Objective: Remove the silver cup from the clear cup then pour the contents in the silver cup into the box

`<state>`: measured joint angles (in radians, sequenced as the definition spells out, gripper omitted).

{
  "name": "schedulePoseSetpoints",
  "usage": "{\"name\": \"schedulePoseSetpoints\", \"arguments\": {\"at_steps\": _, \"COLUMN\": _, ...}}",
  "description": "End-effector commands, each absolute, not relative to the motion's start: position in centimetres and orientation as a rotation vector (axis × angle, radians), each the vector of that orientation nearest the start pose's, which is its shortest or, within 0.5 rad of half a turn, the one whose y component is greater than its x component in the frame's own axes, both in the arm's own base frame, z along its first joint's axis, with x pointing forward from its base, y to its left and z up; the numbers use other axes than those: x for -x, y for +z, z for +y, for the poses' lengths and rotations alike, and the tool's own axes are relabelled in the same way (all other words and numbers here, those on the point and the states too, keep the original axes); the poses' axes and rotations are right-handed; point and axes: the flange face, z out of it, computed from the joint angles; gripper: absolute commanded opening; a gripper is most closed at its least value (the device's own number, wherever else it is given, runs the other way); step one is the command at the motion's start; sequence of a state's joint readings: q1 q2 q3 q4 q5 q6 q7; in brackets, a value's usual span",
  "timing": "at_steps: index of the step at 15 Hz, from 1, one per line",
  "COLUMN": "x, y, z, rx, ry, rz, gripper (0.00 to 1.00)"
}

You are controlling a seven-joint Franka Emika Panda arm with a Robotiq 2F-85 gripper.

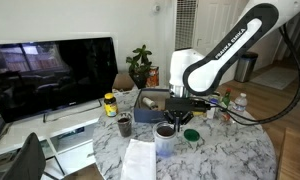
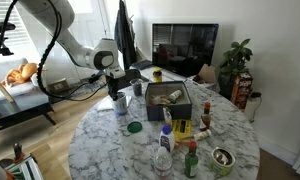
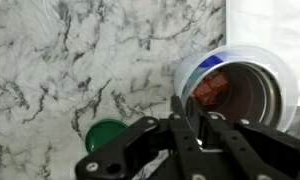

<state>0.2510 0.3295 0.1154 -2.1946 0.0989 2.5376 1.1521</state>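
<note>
Metal and translucent plastic are nested here: the silver cup (image 3: pixel 252 95) sits inside the clear cup (image 3: pixel 222 52) on the marble table (image 3: pixel 50 60), with reddish contents (image 3: pixel 210 90) visible inside. The box (image 1: pixel 147 113) stands near the pair.

Risks. If the silver cup fits tightly, lifting it is likely to drag the clear cup up with it, or to tip both and spill the contents onto the table. A grip that takes both rims together would cause the same fault. A shallow hold on the thin rim may slip during the pour. The green lid (image 3: pixel 105 135) lies near the cups and could be struck by a low sideways move.

Arm pose. The arm arches over the table and the wrist points straight down. The gripper (image 3: pixel 190 106) stands at the near rim of the nested cups. Its fingers appear close together, but whether they pinch the rim cannot be told.
</note>
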Motion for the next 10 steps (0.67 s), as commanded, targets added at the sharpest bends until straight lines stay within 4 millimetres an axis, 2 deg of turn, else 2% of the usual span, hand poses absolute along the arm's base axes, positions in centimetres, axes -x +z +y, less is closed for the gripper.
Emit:
{"name": "schedulePoseSetpoints", "arguments": {"at_steps": 1, "x": -52.40, "y": 22.98, "z": 20.17, "rx": 2.785, "ry": 0.062, "rz": 1.329, "gripper": 0.10}}
{"name": "schedulePoseSetpoints", "arguments": {"at_steps": 8, "x": -52.17, "y": 23.46, "z": 20.23, "rx": 2.789, "ry": 0.042, "rz": 1.377, "gripper": 0.01}}
{"name": "schedulePoseSetpoints", "arguments": {"at_steps": 10, "x": -52.11, "y": 23.66, "z": 20.37, "rx": 2.787, "ry": 0.037, "rz": 1.382, "gripper": 0.01}}
